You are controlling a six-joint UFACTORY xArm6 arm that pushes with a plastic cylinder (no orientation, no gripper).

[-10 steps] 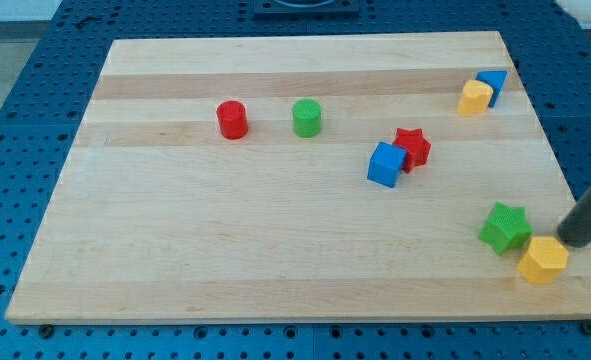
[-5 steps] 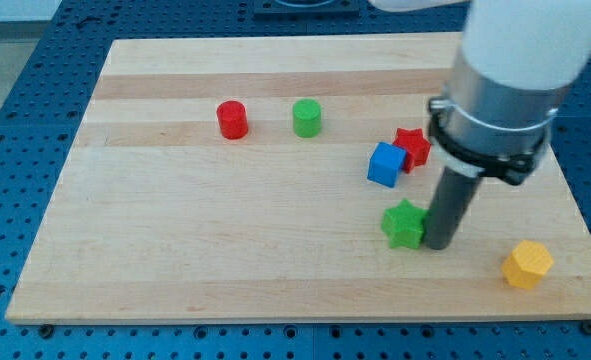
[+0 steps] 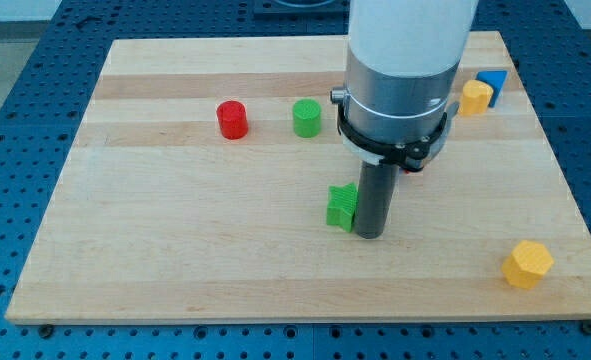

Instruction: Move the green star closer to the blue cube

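Note:
The green star [image 3: 342, 206] lies a little below the board's middle. My tip [image 3: 371, 234] touches its right side. The arm's wide white and grey body hides the blue cube near the red star; neither shows, apart from a sliver of red at the body's right edge. A second blue block [image 3: 493, 82] shows at the top right, partly behind a yellow block [image 3: 475, 97].
A red cylinder [image 3: 232, 119] and a green cylinder [image 3: 307, 117] stand at the upper left of centre. Another yellow block [image 3: 527, 264] lies near the board's bottom right corner. The wooden board [image 3: 175, 250] sits on a blue perforated table.
My tip has swept left from the board's right edge, pushing the green star leftward from the bottom right to below the middle. The arm body now covers the blue cube and red star.

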